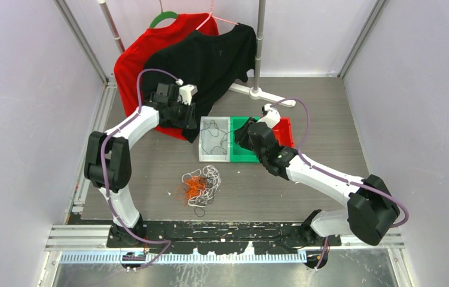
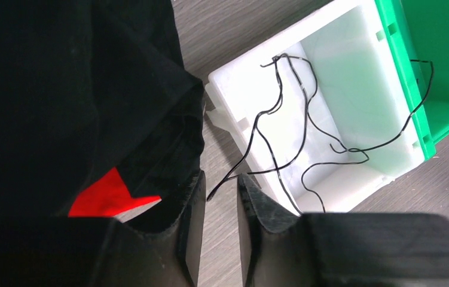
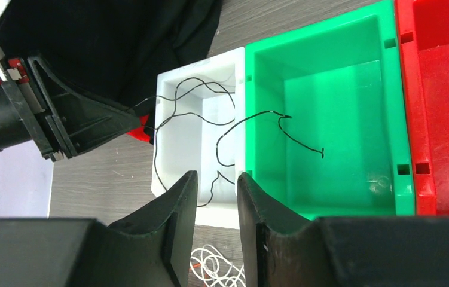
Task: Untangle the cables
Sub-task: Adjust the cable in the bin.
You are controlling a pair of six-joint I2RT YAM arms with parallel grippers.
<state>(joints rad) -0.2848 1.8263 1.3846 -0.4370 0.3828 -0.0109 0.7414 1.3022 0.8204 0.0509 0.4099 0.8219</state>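
Observation:
A thin black cable [image 1: 213, 139] lies looped in the white bin [image 1: 214, 159]. One end hangs over the divider into the green bin [image 1: 241, 156]. In the left wrist view the black cable [image 2: 278, 75] trails out over the white bin's [image 2: 234, 113] wall, and a bend of it lies between my left gripper's [image 2: 220, 186] open fingertips, not clamped. My left gripper [image 1: 187, 115] sits at the bin's left edge against the black shirt. My right gripper [image 1: 246, 136] is open and empty above the divider between the white and green bins. A tangle of orange [image 1: 195, 186], white [image 1: 211, 178] and black cables lies on the table in front.
A black shirt [image 1: 210, 54] and a red shirt [image 1: 141, 57] hang from a rack [image 1: 260, 42] and drape beside the white bin. A red bin [image 1: 286, 134] adjoins the green bin [image 3: 329, 119]. White cable loops [image 3: 216, 266] show below my right fingers.

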